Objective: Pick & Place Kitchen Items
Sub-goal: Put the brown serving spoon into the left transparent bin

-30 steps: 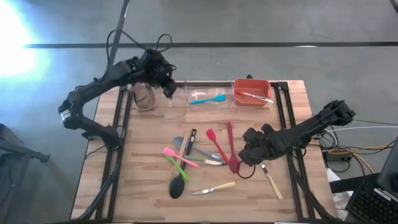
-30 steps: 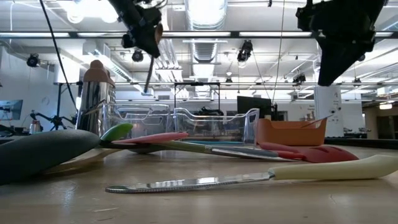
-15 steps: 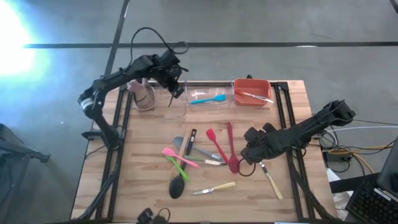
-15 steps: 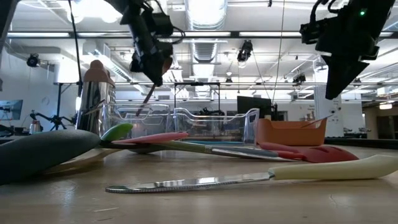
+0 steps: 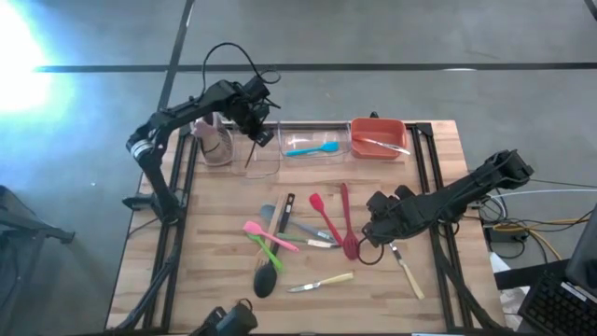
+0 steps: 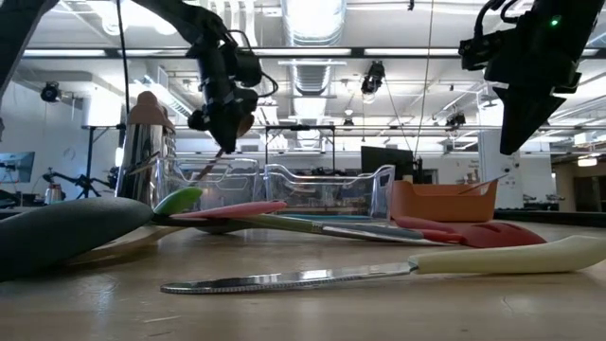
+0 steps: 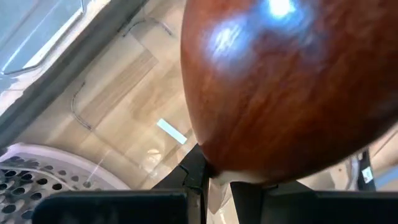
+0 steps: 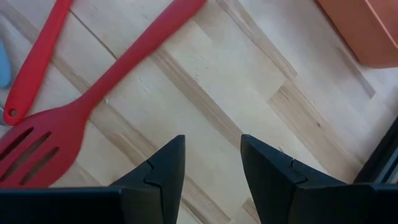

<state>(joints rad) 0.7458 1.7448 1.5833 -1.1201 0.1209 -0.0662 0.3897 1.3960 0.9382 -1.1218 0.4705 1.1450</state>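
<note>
A: Over the clear bin (image 5: 266, 149), what is the left hand (image 5: 258, 126) doing?
B: Gripping a wooden spoon (image 5: 252, 149). The right hand (image 8: 210, 163) is hanging open, empty. 2 utensils are binned; about 10 utensils (image 5: 298, 238) are lying on the tabletop (image 5: 215, 271).

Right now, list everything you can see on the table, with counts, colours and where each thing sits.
table: one, pale wood
clear bins: two, far edge
blue spatula: one, in the clear bin next to the red-orange one
red-orange bin: one, far right, pale utensil inside
rack: one, metal, far left
red spatulas: two, centre
pink spatula: one, centre left
green spatula: one, crossing the pink one
black ladle: one, near edge
wooden spatula: one, centre
pale-handled knives: three, centre and near right
wooden spoon: one, brown, held over the left clear bin
left gripper: jaws shut on the spoon
right gripper: jaws open, empty, beside the red spatulas
</note>
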